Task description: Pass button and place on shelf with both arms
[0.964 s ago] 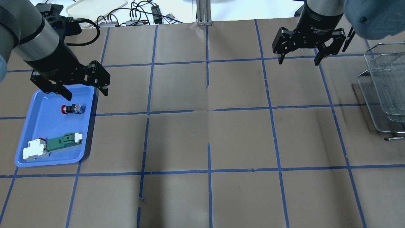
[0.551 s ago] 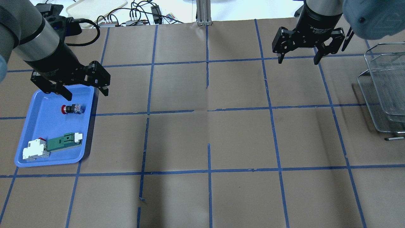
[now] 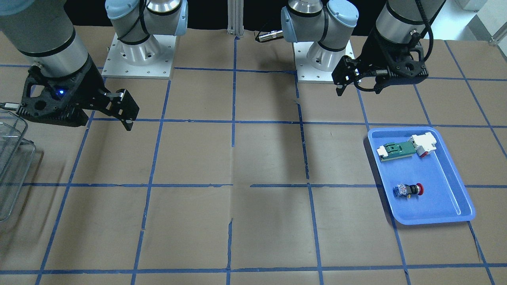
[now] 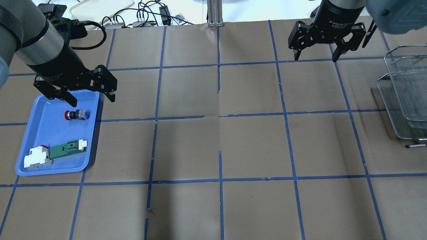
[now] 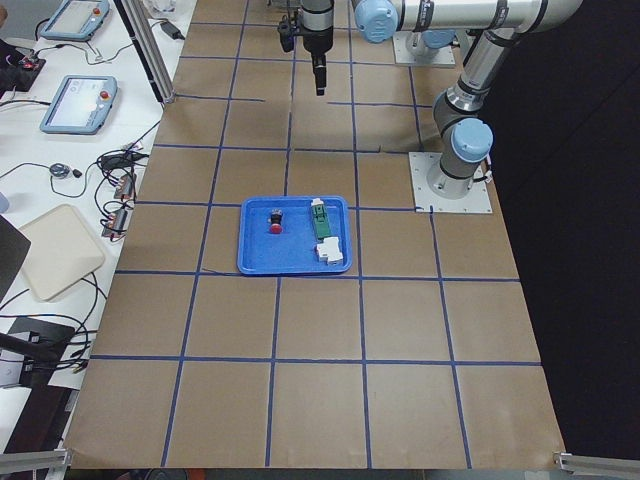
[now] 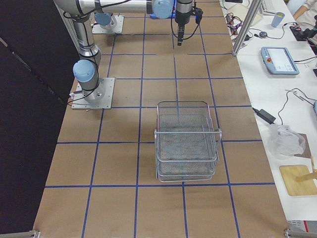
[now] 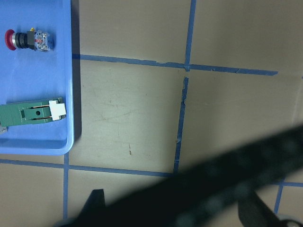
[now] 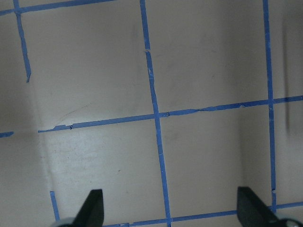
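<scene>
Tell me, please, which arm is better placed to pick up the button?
Left. Its open left gripper hovers at the far edge of the blue tray, close to the button; the right gripper hangs open far away, near the wire shelf.

A robotics lab – taped-grid table, teach pendants, loose cables

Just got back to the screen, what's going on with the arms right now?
Neither arm holds anything. The button lies on its side in the blue tray, apart from a green-and-white component. The left pincer hovers open above the tray's far end, near the button but not touching it. The right pincer hangs open over the table, near the wire shelf. The pick-up, hand-over and placing are not yet done.
</scene>
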Tool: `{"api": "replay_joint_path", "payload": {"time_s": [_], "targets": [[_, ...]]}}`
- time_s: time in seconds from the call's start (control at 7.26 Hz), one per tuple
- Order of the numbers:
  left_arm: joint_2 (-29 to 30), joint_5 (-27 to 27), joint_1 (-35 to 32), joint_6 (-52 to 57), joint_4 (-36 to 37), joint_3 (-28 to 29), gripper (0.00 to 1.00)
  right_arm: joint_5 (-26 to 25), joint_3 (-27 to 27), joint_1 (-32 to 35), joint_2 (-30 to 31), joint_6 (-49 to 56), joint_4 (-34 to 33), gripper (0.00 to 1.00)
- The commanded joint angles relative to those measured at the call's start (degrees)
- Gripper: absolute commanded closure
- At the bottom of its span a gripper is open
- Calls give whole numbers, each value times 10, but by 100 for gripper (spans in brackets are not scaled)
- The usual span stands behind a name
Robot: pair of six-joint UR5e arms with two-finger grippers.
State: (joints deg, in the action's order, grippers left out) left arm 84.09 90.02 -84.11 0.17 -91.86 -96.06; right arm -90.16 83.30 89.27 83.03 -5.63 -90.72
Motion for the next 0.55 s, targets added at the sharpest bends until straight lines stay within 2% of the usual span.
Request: {"api": "replay_joint_path", "payload": {"time_s": [0.0, 0.41], "targets": [[-1, 2, 0, 1, -1, 1, 0, 1, -2, 1, 2, -1, 3, 0], [0, 9, 31, -5, 6, 0, 0, 5, -3, 2, 3, -5, -8, 0]]}}
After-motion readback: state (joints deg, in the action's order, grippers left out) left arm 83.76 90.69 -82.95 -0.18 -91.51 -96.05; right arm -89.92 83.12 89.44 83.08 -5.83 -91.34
